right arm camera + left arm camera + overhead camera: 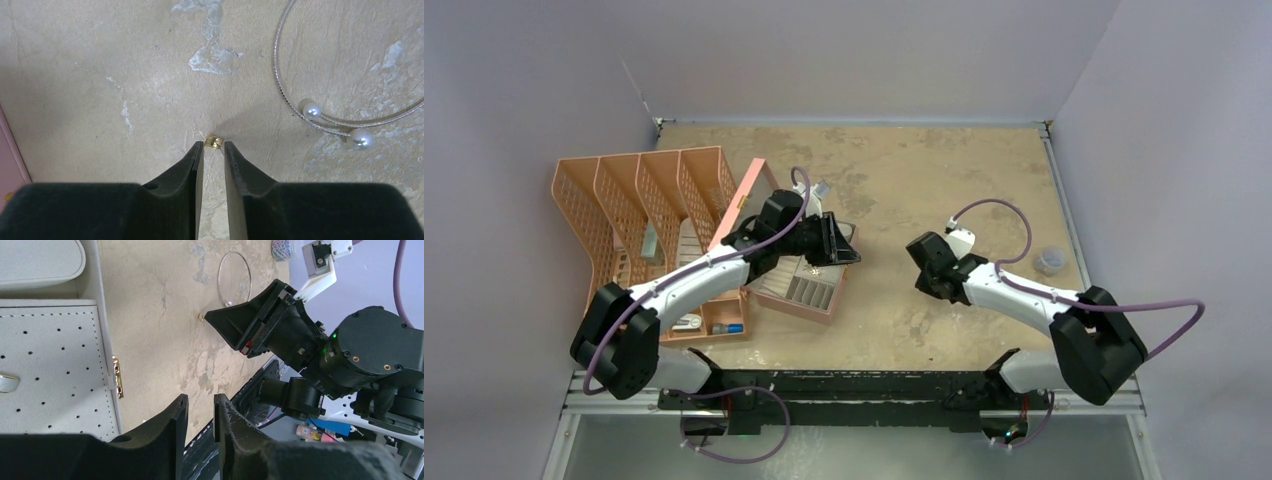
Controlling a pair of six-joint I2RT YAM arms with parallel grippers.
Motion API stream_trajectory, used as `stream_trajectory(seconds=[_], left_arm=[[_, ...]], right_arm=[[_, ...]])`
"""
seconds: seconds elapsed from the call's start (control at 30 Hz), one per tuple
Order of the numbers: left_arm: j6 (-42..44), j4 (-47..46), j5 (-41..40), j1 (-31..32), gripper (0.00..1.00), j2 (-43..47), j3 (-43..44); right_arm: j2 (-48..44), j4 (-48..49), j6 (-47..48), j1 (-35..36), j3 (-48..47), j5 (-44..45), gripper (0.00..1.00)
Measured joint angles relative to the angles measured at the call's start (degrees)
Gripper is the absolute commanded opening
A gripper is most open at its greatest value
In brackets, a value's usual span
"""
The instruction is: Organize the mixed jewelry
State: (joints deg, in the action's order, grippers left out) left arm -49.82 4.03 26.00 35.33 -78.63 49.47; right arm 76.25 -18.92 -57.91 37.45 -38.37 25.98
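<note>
Gold stud [216, 142] sat 12 o'clock at my right gripper [213, 146] tips | jaws narrow, grip unclear | wire hoop [311, 110] 2 o'clock | left gripper [201, 399] narrow, empty

no text, label or number is legible anywhere.

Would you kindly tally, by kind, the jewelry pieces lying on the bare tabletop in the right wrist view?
Gold stud: 1
Silvery wire hoop with pearl ends: 1
Total: 2
</note>
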Motion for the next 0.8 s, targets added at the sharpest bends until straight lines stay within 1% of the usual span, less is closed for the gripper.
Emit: stream_trajectory(seconds=[0.07,0.23,0.5,0.8], left_arm=[[0.0,-0.04,0.2,0.0,0.25,0.17,-0.17],[0.0,-0.07,0.44,0.0,0.25,0.48,-0.5],[0.02,-0.09,0.46,0.0,0.25,0.48,-0.52],[0.11,-0.09,0.46,0.0,0.25,0.48,-0.52]], right_arm=[[0.66,0.04,-0.13,0.0,0.0,0.02,0.22],[1.14,0.28,-0.17,0.0,0.0,0.04,0.14],[1.44,0.44,-0.22,0.0,0.0,0.0,0.13],[1.51,1.01,-0.31,0.0,0.02,-0.42,0.09]])
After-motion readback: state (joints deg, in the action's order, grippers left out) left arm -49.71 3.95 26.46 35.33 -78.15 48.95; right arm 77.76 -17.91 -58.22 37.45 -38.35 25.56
